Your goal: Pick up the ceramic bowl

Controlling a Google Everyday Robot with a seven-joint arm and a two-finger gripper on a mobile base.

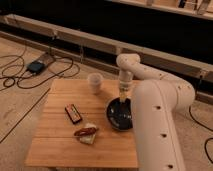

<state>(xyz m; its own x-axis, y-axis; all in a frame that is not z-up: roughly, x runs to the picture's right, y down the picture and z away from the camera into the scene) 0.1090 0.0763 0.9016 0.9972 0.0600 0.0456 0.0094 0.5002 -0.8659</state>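
The ceramic bowl point(119, 114) is round, shallow and dark blue-black. It sits on the right side of the wooden table point(55, 145). My gripper point(123, 97) hangs from the white arm point(155, 115) and points down at the bowl's far rim. The arm hides the bowl's right side. A small whitish cup point(94, 82) stands upright to the left of the gripper, apart from it.
A dark flat rectangular object point(73, 113) lies left of the bowl. A reddish-brown snack on a pale wrapper point(86, 133) lies near the table's front. Cables and a blue device point(36, 66) lie on the floor at the left. A low ledge point(75, 37) runs behind the table.
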